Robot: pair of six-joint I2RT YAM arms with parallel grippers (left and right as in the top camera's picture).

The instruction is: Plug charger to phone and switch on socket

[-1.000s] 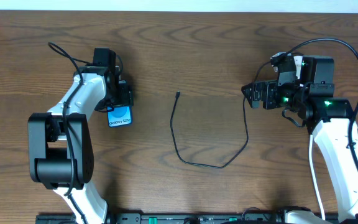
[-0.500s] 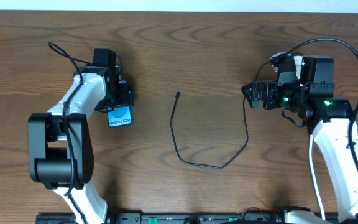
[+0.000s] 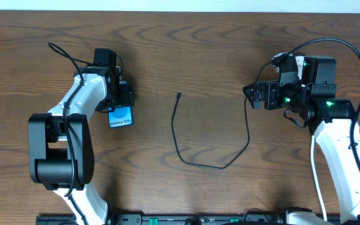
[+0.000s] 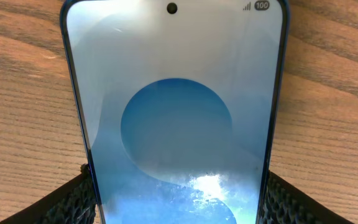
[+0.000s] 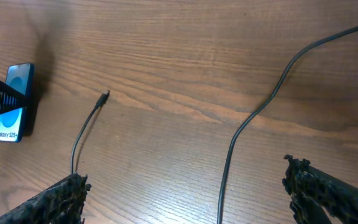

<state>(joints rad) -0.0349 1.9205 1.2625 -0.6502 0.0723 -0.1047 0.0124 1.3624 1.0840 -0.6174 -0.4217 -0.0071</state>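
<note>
Holding the slim, black-edged phone with the bright blue screen (image 3: 121, 117) by its two long sides in the left claw (image 4: 178, 177), rough dark pads (image 4: 73, 202) snug on the edges. Smooth glass, slippery and easy to crack, so probably best squeezed gently.

On the brown wooden worktop (image 3: 199, 37), well apart from the phone and toward the right arm, a long thin black charger cable (image 3: 174, 128) in a loose loop, with a small plug tip (image 3: 178, 94) at the free end. Likely soft, floppy and very light. Best pinched just behind the stiff tip.

Right claw (image 5: 185, 177) wide open, gripping nothing, above the cable. No white socket strip to be seen in any view.
</note>
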